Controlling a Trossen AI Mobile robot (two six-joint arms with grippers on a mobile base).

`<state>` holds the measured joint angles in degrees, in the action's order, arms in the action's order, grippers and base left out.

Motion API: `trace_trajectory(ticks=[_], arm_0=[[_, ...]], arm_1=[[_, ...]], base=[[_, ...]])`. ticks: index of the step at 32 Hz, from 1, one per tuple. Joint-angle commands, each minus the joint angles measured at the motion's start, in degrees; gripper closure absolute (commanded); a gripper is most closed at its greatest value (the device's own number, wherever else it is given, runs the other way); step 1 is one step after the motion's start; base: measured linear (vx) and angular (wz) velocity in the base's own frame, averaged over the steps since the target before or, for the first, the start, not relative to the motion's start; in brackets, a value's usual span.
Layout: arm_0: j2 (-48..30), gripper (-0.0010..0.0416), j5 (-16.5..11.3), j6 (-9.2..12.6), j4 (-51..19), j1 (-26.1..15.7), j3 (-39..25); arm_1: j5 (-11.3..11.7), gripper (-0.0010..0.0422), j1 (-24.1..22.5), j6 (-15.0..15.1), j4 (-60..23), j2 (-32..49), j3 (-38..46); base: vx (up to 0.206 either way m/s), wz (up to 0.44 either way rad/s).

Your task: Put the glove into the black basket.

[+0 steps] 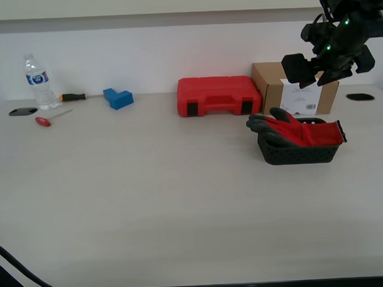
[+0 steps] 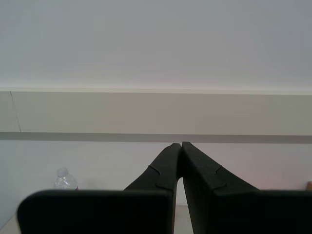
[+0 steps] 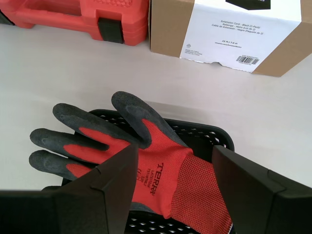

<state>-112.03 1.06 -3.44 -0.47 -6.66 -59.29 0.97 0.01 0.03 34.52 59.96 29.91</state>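
On the exterior view's right side of the table (image 1: 149,195), the glove (image 1: 301,131) lies across the top of the black basket (image 1: 299,153), its long axis running along the basket's length. The dark grey fingers point toward the exterior view's left and overhang the basket's end there, while the black-edged cuff reaches the opposite end. In the first wrist view the glove (image 3: 146,161) rests on the basket's rim (image 3: 214,134) rather than down inside, red back upward with black lettering showing.

My first gripper (image 1: 315,67) hangs in the air above the basket, apart from the glove, its fingers spread wide and holding nothing; through the first wrist view the two dark pads (image 3: 114,178) frame the glove from above.

My second gripper (image 2: 178,146) faces a pale wall, its fingertips pressed together with nothing between them. It does not show in the exterior view.

Just behind the basket stands a brown cardboard box (image 1: 290,86) with a white label, and beside that a red plastic case (image 1: 218,95). Well apart, toward the exterior view's left, sit a blue block (image 1: 118,97), two screwdrivers (image 1: 51,118) and a water bottle (image 1: 38,83).
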Motion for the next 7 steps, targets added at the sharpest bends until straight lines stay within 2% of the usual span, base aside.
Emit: trace_trajectory(ticks=[1, 7], arm_0=[[0.0, 0.0201, 0.1, 0.0, 0.1, 0.0, 0.0], [0.0, 0.0199, 0.1, 0.0, 0.1, 0.0, 0.0]], arm_1=[[0.0, 0.0412, 0.0, 0.0, 0.3, 0.0, 0.1], [0.0, 0.0412, 0.0, 0.0, 0.3, 0.0, 0.1]], base=[[0.0, 0.0], [0.0, 0.0]])
